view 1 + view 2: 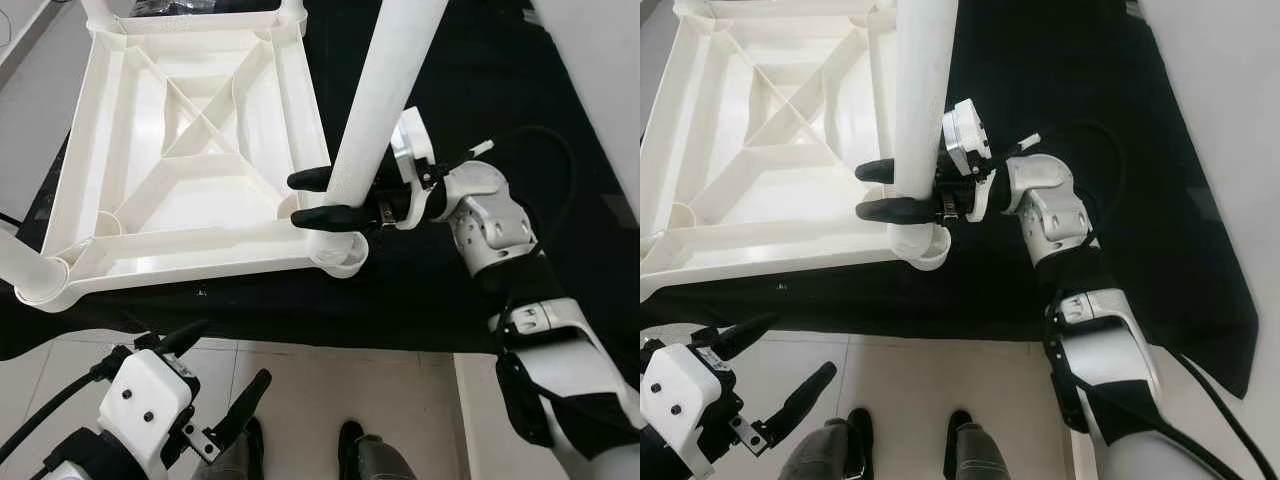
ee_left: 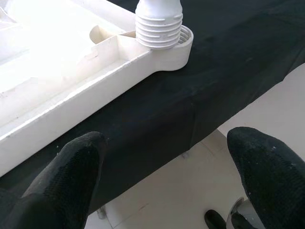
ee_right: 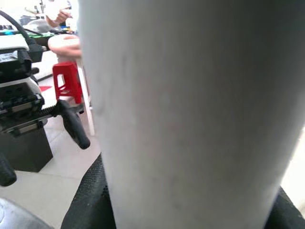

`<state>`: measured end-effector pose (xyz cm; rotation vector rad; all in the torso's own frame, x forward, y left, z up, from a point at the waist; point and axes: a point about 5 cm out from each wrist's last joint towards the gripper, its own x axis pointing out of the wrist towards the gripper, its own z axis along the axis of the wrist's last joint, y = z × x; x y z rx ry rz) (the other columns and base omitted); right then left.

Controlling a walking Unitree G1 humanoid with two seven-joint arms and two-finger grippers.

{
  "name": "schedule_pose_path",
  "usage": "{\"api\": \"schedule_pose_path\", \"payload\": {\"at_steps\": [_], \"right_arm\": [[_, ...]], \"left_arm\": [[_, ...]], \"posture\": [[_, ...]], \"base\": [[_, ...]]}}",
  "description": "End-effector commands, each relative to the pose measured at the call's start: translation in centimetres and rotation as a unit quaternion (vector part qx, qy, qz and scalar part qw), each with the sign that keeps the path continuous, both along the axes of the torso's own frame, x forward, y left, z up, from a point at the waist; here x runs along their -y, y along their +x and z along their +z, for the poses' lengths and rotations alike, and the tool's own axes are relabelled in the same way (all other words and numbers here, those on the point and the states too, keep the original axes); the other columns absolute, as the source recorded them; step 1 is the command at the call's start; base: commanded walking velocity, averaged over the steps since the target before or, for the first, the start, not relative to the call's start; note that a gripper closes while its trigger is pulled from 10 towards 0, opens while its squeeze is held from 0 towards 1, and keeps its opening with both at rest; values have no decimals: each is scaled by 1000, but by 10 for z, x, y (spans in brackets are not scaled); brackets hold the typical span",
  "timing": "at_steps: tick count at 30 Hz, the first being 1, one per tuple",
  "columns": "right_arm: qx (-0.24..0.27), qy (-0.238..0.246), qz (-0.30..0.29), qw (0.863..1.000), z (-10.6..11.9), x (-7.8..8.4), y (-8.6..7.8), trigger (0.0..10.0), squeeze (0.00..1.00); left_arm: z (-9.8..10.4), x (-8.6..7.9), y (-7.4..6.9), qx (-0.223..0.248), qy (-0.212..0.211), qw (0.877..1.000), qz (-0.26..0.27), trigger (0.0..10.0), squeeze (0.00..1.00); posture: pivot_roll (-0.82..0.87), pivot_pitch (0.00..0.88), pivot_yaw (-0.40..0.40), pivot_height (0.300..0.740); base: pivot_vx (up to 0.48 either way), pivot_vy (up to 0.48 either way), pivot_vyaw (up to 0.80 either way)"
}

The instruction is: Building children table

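Note:
The white plastic table top (image 1: 200, 255) lies upside down on a black cloth (image 1: 450, 290). A thick white table leg (image 1: 385, 90) is held over its near right corner socket (image 1: 347, 256). My right gripper (image 1: 300, 198) is shut on this leg just above the socket, one black finger on each side. The leg's ribbed threaded end (image 2: 159, 24) is just above the socket ring (image 2: 181, 50), off to one side. My left gripper (image 1: 232, 352) hangs open at about table height, near the cloth's front edge, with nothing between its fingers (image 2: 71, 171).
Another leg (image 1: 25, 262) stands in the near left corner, and more at the far corners (image 1: 292, 8). The cloth's front edge drops to tiled floor (image 1: 400, 390), where two dark shoes (image 1: 350, 445) stand. A red stool (image 3: 66, 78) is further off.

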<state>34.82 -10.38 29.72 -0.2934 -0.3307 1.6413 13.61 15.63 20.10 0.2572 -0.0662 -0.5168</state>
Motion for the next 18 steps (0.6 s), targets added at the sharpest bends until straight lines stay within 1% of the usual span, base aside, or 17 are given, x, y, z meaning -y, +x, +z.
{"api": "schedule_pose_path", "payload": {"at_steps": [1, 7, 12, 18], "right_arm": [[-5, -10, 1, 1000, -5, 2, 1, 10000, 0], [-7, -29, 31, 999, -5, 6, -2, 10000, 0], [-7, -38, 26, 999, -8, 10, 1, 10000, 0], [-4, -39, 18, 999, -8, 11, 3, 10000, 0]], "left_arm": [[0, 4, -5, -4, 0, 1000, -15, 10000, 0], [1, 4, -6, -2, -2, 1000, -18, 10000, 0], [1, 3, -6, -1, -2, 1000, -19, 10000, 0], [1, 3, -6, -1, -2, 1000, -19, 10000, 0]], "posture": [[135, 379, -63, 740], [135, 385, -66, 740], [135, 389, -64, 740], [134, 391, -62, 740]], "base": [[0, 0, 0], [0, 0, 0], [0, 0, 0], [0, 0, 0]]}}
